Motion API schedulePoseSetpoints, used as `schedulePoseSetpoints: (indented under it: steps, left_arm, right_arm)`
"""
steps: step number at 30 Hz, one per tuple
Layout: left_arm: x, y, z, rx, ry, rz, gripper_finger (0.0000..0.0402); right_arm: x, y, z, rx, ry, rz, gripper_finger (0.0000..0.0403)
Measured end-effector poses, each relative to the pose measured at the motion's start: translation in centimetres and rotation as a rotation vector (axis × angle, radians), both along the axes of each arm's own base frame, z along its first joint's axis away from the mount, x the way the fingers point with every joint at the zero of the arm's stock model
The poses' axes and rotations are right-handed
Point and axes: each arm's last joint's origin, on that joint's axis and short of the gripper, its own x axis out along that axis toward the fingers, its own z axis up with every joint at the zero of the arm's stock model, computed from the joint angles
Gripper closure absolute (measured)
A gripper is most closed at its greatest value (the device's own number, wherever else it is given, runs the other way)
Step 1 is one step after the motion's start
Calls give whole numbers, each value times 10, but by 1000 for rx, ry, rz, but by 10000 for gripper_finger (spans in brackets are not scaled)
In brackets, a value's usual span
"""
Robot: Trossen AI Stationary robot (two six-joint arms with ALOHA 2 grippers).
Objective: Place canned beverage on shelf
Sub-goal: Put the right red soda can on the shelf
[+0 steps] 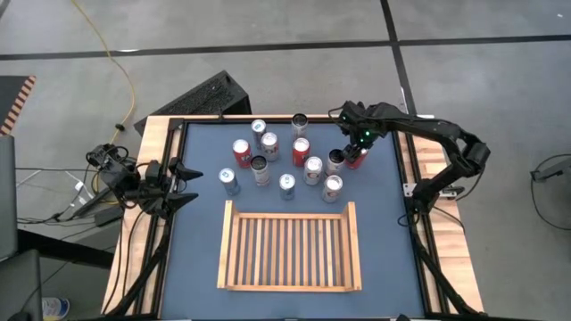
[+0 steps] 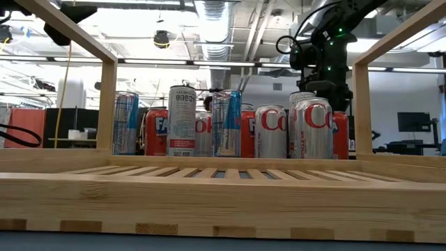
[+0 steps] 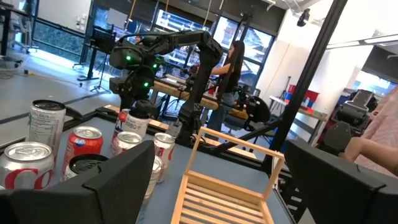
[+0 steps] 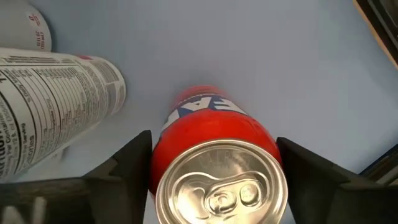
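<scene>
Red can [image 4: 214,158], lettered "FA", stands between the right pincer's [image 4: 214,168] parted fingers, on the blue worktop [image 1: 384,241] behind the empty shelf [image 1: 290,248]. Neighbouring cans [image 2: 272,131] read "Co". Left pincer [image 1: 183,185] waits apart at the worktop's left edge.

Bright, even overhead light; soft shadows.
</scene>
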Motion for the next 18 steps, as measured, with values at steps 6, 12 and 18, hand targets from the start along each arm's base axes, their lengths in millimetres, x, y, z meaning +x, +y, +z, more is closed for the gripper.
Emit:
schedulePoseSetpoints:
  steps: [6, 12, 18]
  left_arm:
    - [0, 0, 0, -2, 0, 0, 53]
    - [0, 0, 0, -2, 0, 0, 53]
    - [0, 0, 0, -2, 0, 0, 53]
  right_arm:
    - [0, 0, 0, -2, 3, 8, 169]
    - [0, 2, 2, -35, 28, 36, 169]
    - [-3, 3, 22, -110, 0, 35, 169]
